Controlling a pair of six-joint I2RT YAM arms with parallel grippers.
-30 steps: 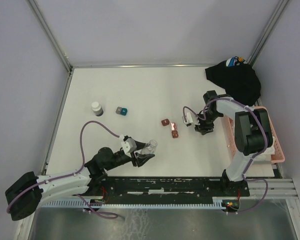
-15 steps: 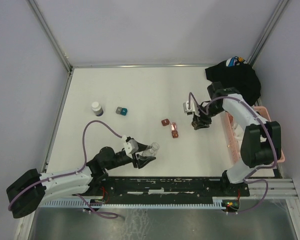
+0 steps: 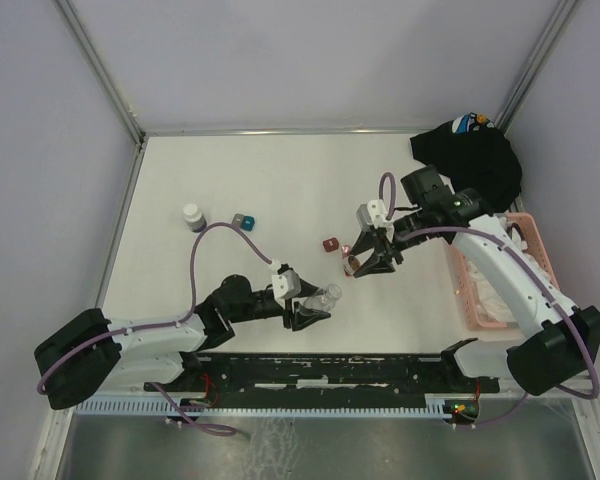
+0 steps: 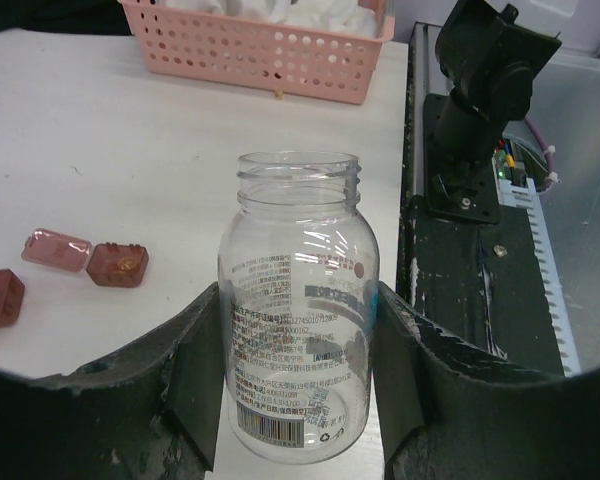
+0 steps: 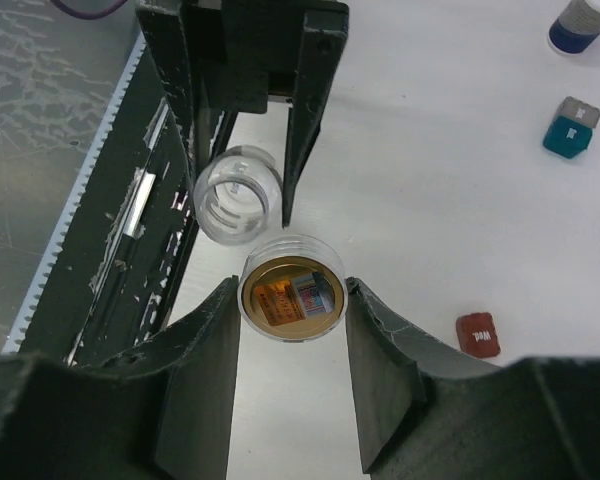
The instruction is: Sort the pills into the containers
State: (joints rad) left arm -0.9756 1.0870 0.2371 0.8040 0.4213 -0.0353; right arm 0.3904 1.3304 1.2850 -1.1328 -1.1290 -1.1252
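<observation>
The left tool is spread only as wide as the clear bottle it pinches by the body, one dark finger pressed to each side. The bottle is tipped on its side with its threaded mouth uncapped; it has a printed label and looks empty. It sits low over the worktop near the front edge.

The right tool is closed to a narrow gap on a small round vial, clamped between its two fingers. Seen end on, the vial has a clear rim around a yellowish-amber face with orange and pale patches; I cannot tell whether those are pills. It hangs just above and beside the bottle's mouth, not touching it.

Two dark-red boxes lie on the worktop close together, a pinkish clear lid touching one of them. A teal box and a white-capped bottle stand further left, and a pink basket is at the right.
</observation>
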